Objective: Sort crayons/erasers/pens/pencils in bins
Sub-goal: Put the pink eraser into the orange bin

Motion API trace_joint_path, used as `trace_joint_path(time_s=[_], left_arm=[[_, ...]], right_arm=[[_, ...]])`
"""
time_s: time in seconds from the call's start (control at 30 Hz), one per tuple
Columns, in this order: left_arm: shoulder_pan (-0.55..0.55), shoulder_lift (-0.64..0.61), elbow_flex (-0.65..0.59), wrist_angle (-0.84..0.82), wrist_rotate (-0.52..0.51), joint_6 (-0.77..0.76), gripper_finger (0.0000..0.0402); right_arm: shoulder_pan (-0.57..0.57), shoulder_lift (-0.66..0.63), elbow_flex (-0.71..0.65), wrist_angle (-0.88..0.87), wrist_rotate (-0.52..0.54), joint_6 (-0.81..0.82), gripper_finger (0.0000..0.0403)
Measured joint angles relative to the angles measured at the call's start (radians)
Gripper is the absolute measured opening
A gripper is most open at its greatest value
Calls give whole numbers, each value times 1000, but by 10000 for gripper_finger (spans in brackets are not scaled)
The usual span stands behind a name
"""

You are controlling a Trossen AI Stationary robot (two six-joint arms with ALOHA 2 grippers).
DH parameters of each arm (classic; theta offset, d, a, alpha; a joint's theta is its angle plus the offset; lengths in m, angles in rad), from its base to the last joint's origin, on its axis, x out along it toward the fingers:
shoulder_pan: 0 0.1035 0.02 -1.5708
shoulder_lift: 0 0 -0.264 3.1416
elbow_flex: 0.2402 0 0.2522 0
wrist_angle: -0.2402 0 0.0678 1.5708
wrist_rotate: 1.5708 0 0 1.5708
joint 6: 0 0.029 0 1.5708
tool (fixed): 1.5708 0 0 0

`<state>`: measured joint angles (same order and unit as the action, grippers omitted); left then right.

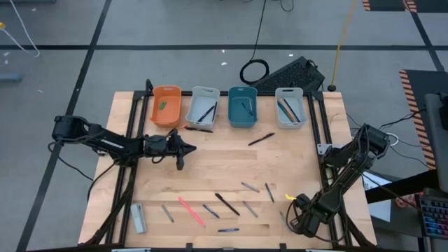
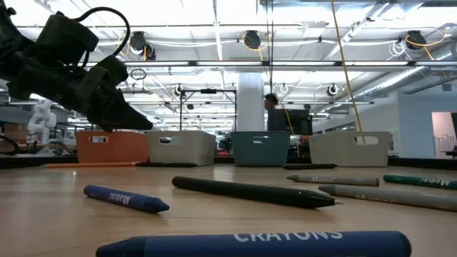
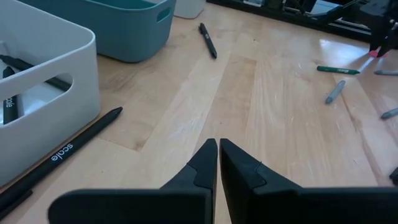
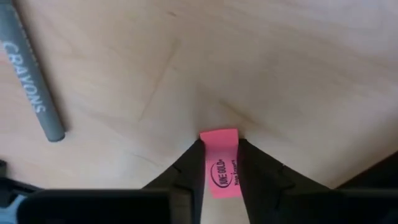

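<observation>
Four bins stand in a row at the far edge: orange (image 1: 166, 105) with a green eraser (image 1: 162, 106) inside, pale grey (image 1: 203, 105), teal (image 1: 243, 106) and pale grey (image 1: 290, 106), the last three holding slim sticks. My left gripper (image 1: 183, 148) (image 3: 217, 149) hovers shut and empty, just near of the first two bins. My right gripper (image 1: 295, 208) (image 4: 221, 144), at the near right, is shut on a pink eraser (image 4: 221, 165). Loose crayons, pens and pencils lie along the near half of the table (image 1: 224, 175). My right gripper pinches the pink eraser by its two long sides (image 4: 211, 163) between its two fingers. The fingers point down toward the tabletop and lie along the eraser. The eraser's end (image 4: 219, 135) reaches just past the fingertips. Whether that end touches the wood, I cannot tell.
A black pen (image 1: 198, 129) (image 3: 62, 155) lies on the table against the first grey bin, another (image 1: 260, 139) near of the teal bin. Along the near edge lie a pink stick (image 1: 190, 210), a black pen (image 1: 227, 204), a blue crayon (image 1: 227, 229) and grey crayons (image 4: 31, 81).
</observation>
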<state>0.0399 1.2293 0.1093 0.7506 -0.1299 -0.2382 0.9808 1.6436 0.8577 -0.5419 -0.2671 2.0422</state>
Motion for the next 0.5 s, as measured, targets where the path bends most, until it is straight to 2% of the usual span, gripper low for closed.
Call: trace_joint_path(time_s=[0.23,0.37,0.5], left_arm=[[0,0,0,0,2,-8,21],[0,0,0,1,2,-8,21],[0,0,0,1,2,-9,21]], right_arm=[[-33,-29,-3,-8,0,-96,67],[-51,-75,-2,-23,118,-127,68],[-72,-108,-3,-44,173,-150,67]])
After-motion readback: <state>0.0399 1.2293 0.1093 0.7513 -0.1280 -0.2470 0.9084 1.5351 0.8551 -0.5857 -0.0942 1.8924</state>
